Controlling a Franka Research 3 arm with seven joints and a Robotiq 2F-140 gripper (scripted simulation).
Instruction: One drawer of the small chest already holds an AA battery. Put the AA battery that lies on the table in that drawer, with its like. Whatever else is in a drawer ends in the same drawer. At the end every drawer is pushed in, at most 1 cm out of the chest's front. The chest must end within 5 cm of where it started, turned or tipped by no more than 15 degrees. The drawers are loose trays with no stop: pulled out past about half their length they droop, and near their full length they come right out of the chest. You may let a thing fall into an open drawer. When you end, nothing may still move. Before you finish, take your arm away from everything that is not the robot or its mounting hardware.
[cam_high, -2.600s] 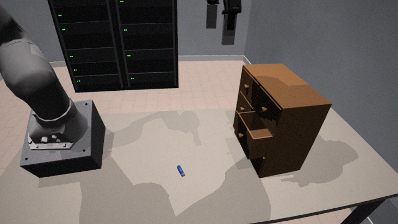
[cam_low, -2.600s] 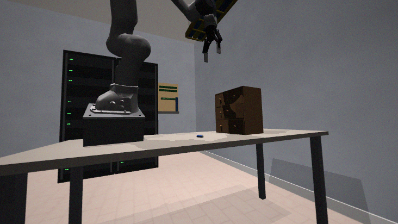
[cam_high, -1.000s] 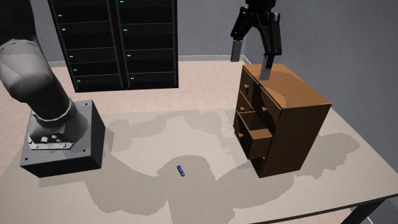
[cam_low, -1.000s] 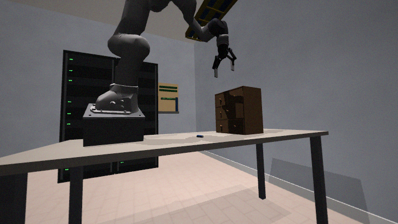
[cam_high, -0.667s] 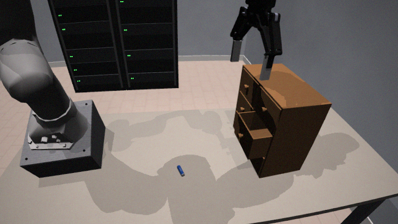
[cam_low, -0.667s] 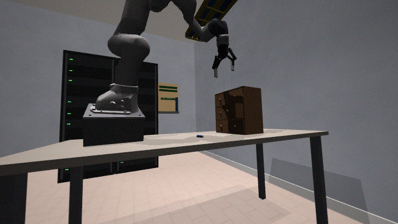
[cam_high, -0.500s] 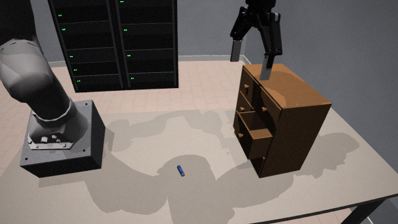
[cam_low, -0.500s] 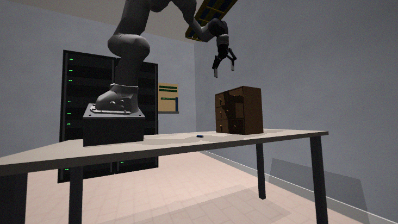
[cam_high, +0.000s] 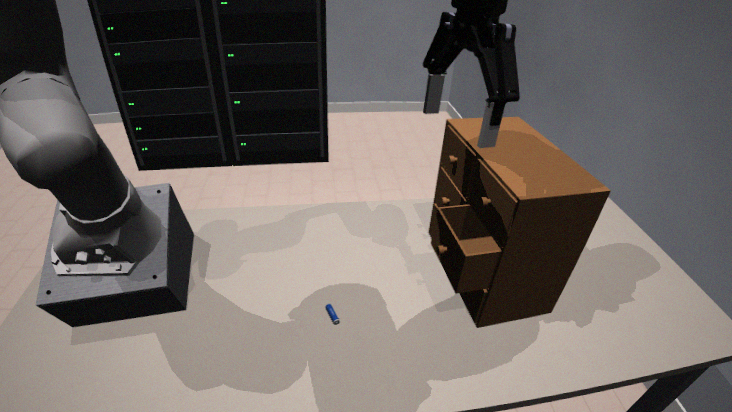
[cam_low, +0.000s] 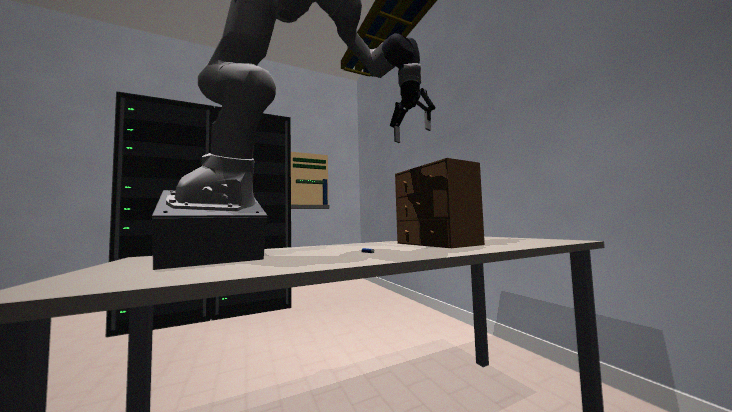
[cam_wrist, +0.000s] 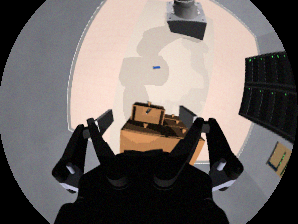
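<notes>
Top view, blue battery (cam_high: 332, 314) (cam_low: 367, 250) (cam_wrist: 156, 67) well below open claw (cam_high: 463, 110) (cam_low: 412, 132) (cam_wrist: 145, 113), apart, on table (cam_high: 245, 358) (cam_low: 317, 268) (cam_wrist: 172, 95).

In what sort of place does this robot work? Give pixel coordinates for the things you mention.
Probably a server room or robotics lab: tall black racks (cam_high: 210, 102) (cam_low: 208, 204) (cam_wrist: 267, 92) with small green lights stand behind a table (cam_high: 245, 368) (cam_low: 317, 271) carrying the bolted-down arm (cam_high: 97, 148) (cam_low: 235, 102).

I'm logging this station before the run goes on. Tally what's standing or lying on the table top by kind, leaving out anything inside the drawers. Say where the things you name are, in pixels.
Robot base block (cam_high: 176, 245) (cam_low: 207, 243) (cam_wrist: 186, 28): 1
Small chest (cam_high: 553, 245) (cam_low: 465, 204) (cam_wrist: 150, 142): 1
AA battery (cam_high: 332, 314) (cam_low: 367, 250) (cam_wrist: 156, 67): 1
Total: 3
</notes>
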